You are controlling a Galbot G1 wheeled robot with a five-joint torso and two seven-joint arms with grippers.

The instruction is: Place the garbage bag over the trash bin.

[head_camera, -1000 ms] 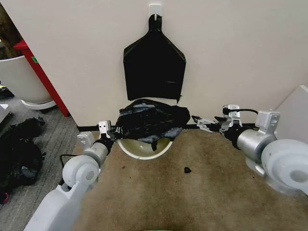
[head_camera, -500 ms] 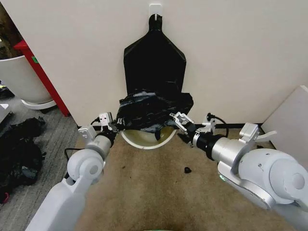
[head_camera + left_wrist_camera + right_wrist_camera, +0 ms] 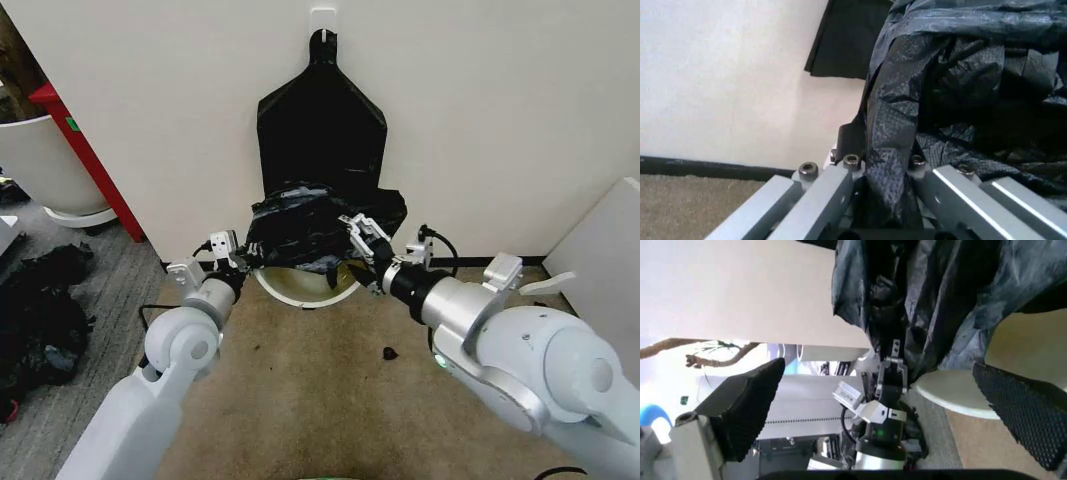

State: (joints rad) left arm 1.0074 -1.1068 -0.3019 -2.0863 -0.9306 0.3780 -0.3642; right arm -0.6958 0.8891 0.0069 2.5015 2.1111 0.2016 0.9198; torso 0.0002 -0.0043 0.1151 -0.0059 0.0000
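Black garbage bag (image 3: 320, 228) hangs over trash bin (image 3: 300, 290): left gripper (image 3: 237, 253) clamps edge taut; right gripper (image 3: 357, 235) spread wide, reaching opposite hem.

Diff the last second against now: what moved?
The right end effector swung in from the robot's right, open, up to the crinkly black plastic garbage bag; the bag rose slightly over the round white plastic trash bin. The left end effector stayed shut on the bag's edge. The flat black bag on the wall is unchanged.

left pincer (image 3: 238, 256): extended forward, clamped | right pincer (image 3: 357, 240): extended forward, fingers spread
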